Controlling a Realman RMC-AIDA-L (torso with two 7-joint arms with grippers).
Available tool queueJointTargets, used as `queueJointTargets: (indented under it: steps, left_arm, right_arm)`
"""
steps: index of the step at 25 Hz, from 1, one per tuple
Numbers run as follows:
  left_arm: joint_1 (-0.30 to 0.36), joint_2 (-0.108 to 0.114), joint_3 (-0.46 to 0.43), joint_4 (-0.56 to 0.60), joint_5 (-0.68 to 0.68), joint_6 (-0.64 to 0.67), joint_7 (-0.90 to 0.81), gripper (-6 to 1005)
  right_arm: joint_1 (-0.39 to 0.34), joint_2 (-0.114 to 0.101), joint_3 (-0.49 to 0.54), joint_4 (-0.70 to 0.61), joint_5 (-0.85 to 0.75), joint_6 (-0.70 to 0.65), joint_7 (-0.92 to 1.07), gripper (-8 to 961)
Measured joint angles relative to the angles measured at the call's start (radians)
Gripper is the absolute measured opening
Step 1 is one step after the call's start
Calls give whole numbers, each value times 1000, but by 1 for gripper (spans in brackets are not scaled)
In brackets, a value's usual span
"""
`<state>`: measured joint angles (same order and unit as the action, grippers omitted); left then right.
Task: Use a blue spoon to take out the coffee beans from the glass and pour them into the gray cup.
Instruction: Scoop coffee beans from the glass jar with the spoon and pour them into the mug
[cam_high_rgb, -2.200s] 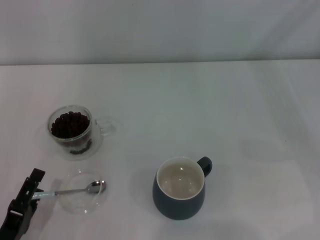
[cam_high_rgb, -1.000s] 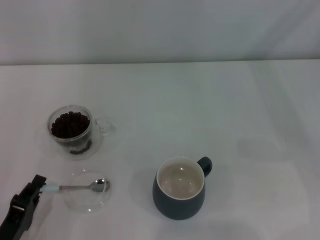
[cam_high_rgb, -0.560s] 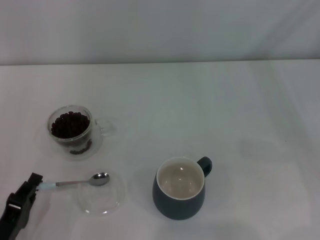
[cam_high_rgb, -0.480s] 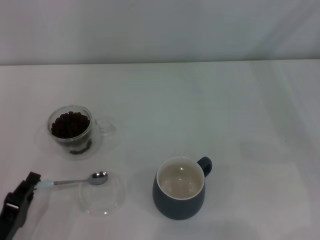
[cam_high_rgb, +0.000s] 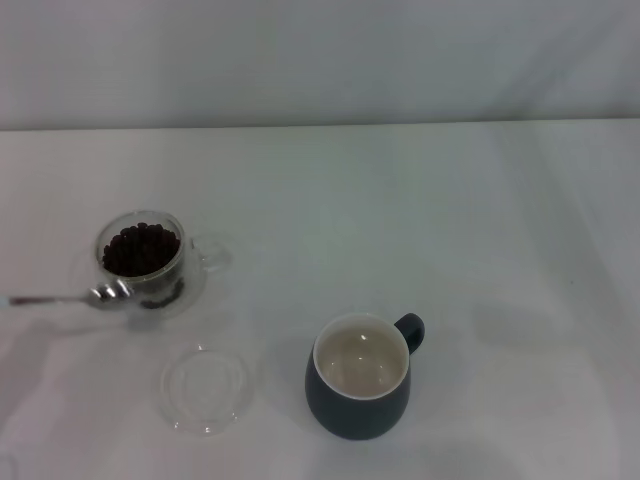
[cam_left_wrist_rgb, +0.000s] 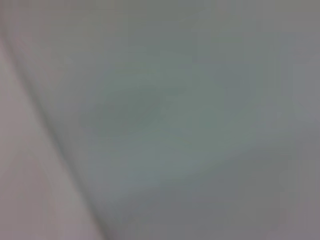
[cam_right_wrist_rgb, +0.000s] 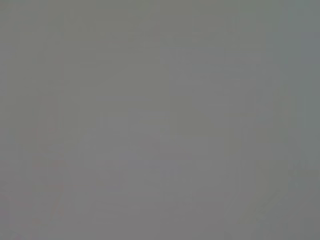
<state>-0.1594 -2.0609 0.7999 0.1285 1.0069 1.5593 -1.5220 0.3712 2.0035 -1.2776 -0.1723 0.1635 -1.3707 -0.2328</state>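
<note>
The left gripper is past the left edge of the table (cam_high_rgb: 420, 200), and its fingers are nearly closed on something. The right gripper does not show. Both wrist views are just a grey blur.

The blue spoon (cam_high_rgb: 60, 297) pokes in from the left edge. Only its thin neck and shiny bowl show. Its handle is cut off. The shiny bowl is right at the near left side of the glass (cam_high_rgb: 142, 262); I cannot tell if they touch.

The glass stands near the left edge, with its clear handle pointing right. It is filled with dark coffee beans (cam_high_rgb: 140, 248).

A flat clear saucer (cam_high_rgb: 206, 388) lies closer to the front edge, below the glass.

The gray cup (cam_high_rgb: 361, 388) stands near the front edge, about in the middle. Its white inside looks bare. Its small handle points to the back right.
</note>
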Motion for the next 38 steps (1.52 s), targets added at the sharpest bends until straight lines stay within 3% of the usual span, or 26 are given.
queueJointTargets:
  steps: [4, 11, 14, 20, 26, 32, 38]
  left_arm:
    - [-7, 48, 3, 112, 17, -5, -82, 133]
    - [-110, 175, 3, 171, 120, -60, -248, 133]
    - [-140, 208, 3, 227, 180, -109, -323, 132]
    - [-198, 239, -3, 378, 390, -239, -532, 133]
    - [-254, 266, -5, 475, 564, -268, -680, 133]
    - [-310, 268, -3, 543, 755, -276, -772, 132]
    - [-372, 240, 1, 574, 872, -272, -773, 132]
  right_arm:
    - [-9, 7, -65, 44, -9, -41, 26, 605]
    - [-13, 10, -224, 129, -10, -148, 151, 604]
    - [-18, 10, -305, 133, -11, -169, 174, 604]
    - [-21, 12, -429, 123, -10, -204, 233, 604]
    - [-23, 12, -539, 113, -10, -235, 261, 604]
    - [-52, 12, -609, 77, -10, -262, 299, 604]
    - [-88, 11, -649, 58, -10, -317, 319, 604]
